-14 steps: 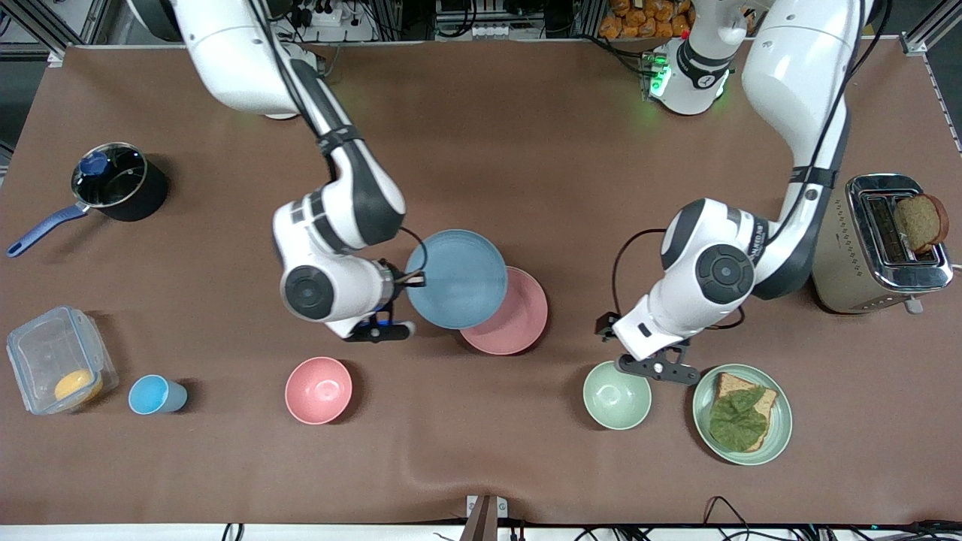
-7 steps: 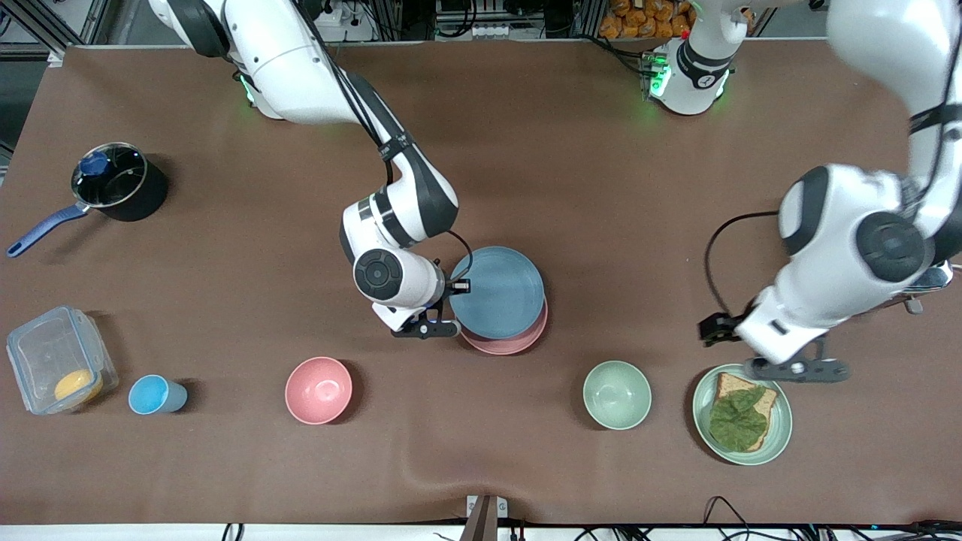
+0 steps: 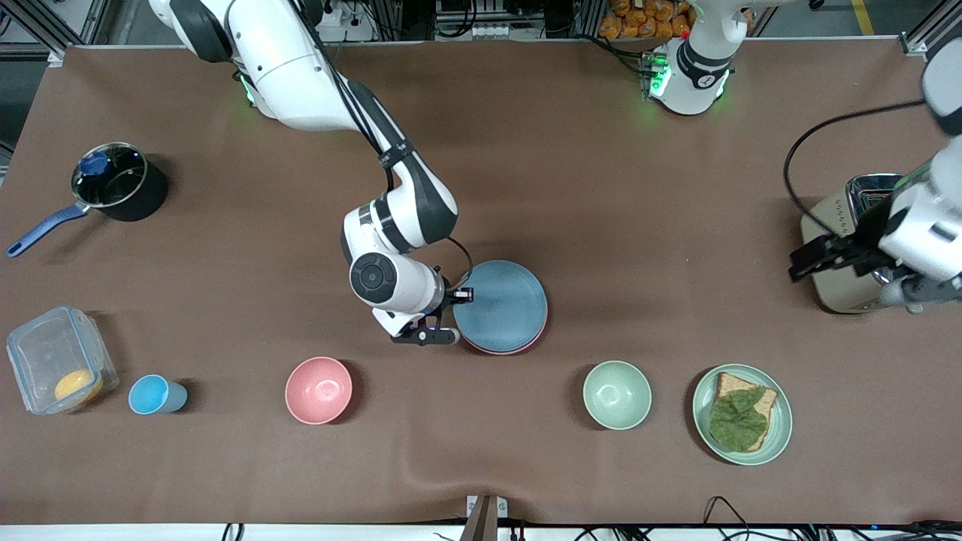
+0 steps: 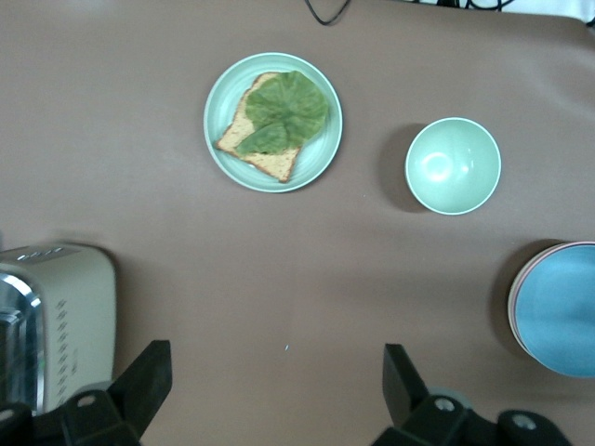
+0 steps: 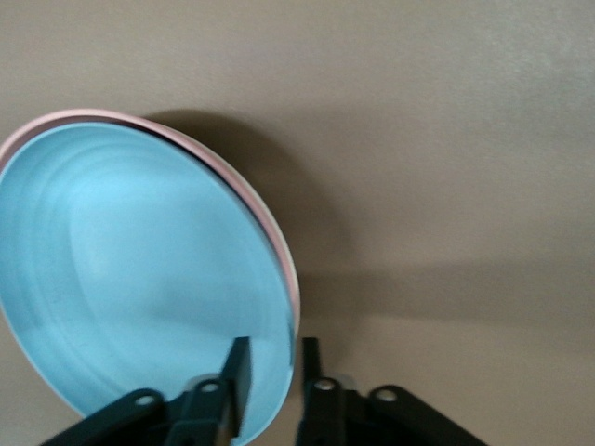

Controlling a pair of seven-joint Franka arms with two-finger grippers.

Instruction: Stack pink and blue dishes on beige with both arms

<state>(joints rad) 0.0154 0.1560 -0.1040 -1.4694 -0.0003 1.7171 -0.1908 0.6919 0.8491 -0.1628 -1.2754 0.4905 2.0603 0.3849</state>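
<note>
The right gripper (image 3: 455,315) sits low at the edge of the plate stack, at the stack's rim toward the right arm's end of the table. Its fingers are opening around the rim of the blue plate (image 3: 500,305), one finger over the plate's face and one outside the rim, as the right wrist view shows (image 5: 139,279). The blue plate lies almost square on the pink plate (image 3: 505,350), of which only a thin pink crescent shows, under the blue rim. No beige plate is visible under them; if it is there, the stack hides it. So the move ahead, as I judge it, turns on this one contact: the plate lies flat, straight out from the fingers toward the left arm's end, and the jaws need only finish parting and back away along the table without dragging the rim.

The left gripper (image 4: 270,390) hangs over bare table beside the toaster (image 3: 853,248), fingers spread wide and empty, well apart from the stack; that arm waits.

From the right gripper toward the front camera sits a pink bowl (image 3: 319,390), empty. The green bowl (image 3: 617,394) is empty too. The green plate (image 3: 742,414) carries bread with a lettuce leaf.
</note>
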